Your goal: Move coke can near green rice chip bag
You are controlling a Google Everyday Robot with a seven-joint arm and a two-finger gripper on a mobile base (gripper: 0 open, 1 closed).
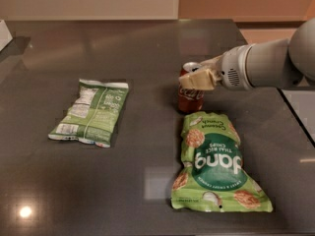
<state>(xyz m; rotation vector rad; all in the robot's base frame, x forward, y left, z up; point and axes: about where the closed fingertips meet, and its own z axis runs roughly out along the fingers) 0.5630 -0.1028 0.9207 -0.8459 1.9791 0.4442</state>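
The red coke can (189, 96) stands upright on the dark table, right at the top edge of the green rice chip bag (214, 163). The bag lies flat at the front right, its "dang" lettering upside down to me. My gripper (197, 79) comes in from the right on a grey-white arm (266, 65). Its cream fingers (201, 79) are closed around the can's upper half, just below the silver top. The can's bottom looks to be on or just above the table.
A flatter pale green-and-white bag (92, 112) with a nutrition label lies at the left. The dark table's right edge (295, 113) runs behind the arm. A white object (4, 33) stands at the far left edge.
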